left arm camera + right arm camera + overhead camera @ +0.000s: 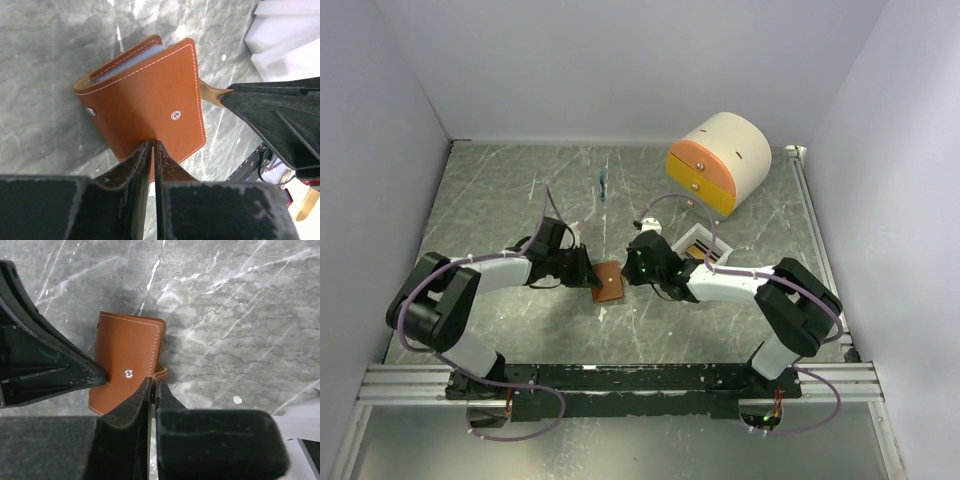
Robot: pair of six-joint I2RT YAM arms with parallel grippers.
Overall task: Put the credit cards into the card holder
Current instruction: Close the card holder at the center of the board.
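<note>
The brown card holder (609, 283) lies mid-table between both grippers, nearly closed, its snap stud (175, 115) showing. Pale blue-grey layers (125, 66) show between its covers; I cannot tell cards from pockets. No loose credit cards are in view. My left gripper (152, 143) is shut against the face of the top cover; it also shows in the top view (586, 272). My right gripper (154, 382) is shut on the holder's small strap tab (161, 372) at the cover's right edge; it also shows in the top view (636, 268). The holder also shows in the right wrist view (122, 352).
A white rectangular tray (706, 246) sits just behind the right gripper. A cream-and-orange rounded drawer box (720, 160) stands at the back right. A small blue object (604, 187) lies at the back centre. White walls enclose the table.
</note>
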